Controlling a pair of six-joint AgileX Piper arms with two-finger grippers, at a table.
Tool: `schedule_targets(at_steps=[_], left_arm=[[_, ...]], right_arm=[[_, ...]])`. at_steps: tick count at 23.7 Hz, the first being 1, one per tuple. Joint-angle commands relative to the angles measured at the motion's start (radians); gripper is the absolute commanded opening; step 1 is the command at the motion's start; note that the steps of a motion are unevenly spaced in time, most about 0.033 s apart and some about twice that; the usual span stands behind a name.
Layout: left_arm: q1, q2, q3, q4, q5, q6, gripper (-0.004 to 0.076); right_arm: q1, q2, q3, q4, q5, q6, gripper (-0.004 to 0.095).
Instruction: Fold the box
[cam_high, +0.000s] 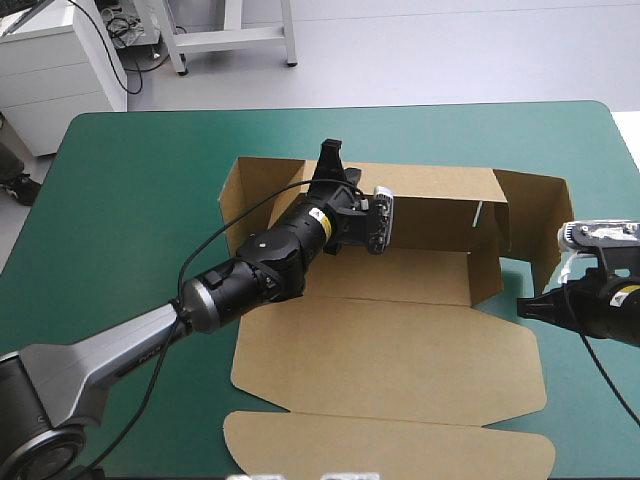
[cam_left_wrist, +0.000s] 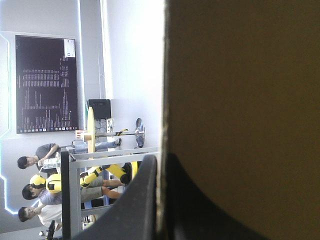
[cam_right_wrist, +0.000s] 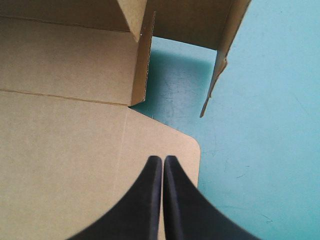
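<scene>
Box (cam_high: 400, 340): lying open mid-table (cam_high: 140, 180), far and right walls standing, lid lying flat toward the near edge.
Left gripper (cam_high: 331, 150): pinching the far wall's top edge.
Right gripper (cam_right_wrist: 163, 159): fingers pressing together, hovering over the flat panel's right corner.
Yellow label (cam_high: 322, 222): sitting behind the left gripper, too small to read.

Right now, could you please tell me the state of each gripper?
Left gripper: shut on the box.
Right gripper: shut, holding nothing.

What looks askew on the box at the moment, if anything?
On the box, the right end flap stands splayed outward over the teal-green cover, apart from the short inner side wall, with bare cover showing between them. The left gripper is shut on the far wall; the right gripper, shut, holds nothing.
</scene>
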Motion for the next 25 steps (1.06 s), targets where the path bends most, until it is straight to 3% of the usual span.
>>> schedule_targets(at_steps=[1, 7, 16, 25], left_arm=[[-0.005, -0.032, -0.034, 0.102, -0.007, -0.115, -0.0008], [-0.042, 0.022, -0.034, 0.415, 0.087, -0.416, -0.0008], [-0.063, 0.083, 0.000, 0.478, 0.130, -0.422, -0.0008], [-0.063, 0.092, 0.032, 0.515, 0.132, -0.466, -0.0008]], right_arm=[[-0.009, -0.002, -0.033, 0.014, -0.034, 0.007, -0.0005], [-0.009, -0.002, -0.088, 0.018, -0.032, 0.043, -0.0005], [-0.009, 0.106, -0.318, 0.014, -0.007, 0.067, -0.0005], [-0.009, 0.202, -0.404, 0.006, -0.012, 0.060, -0.0005]])
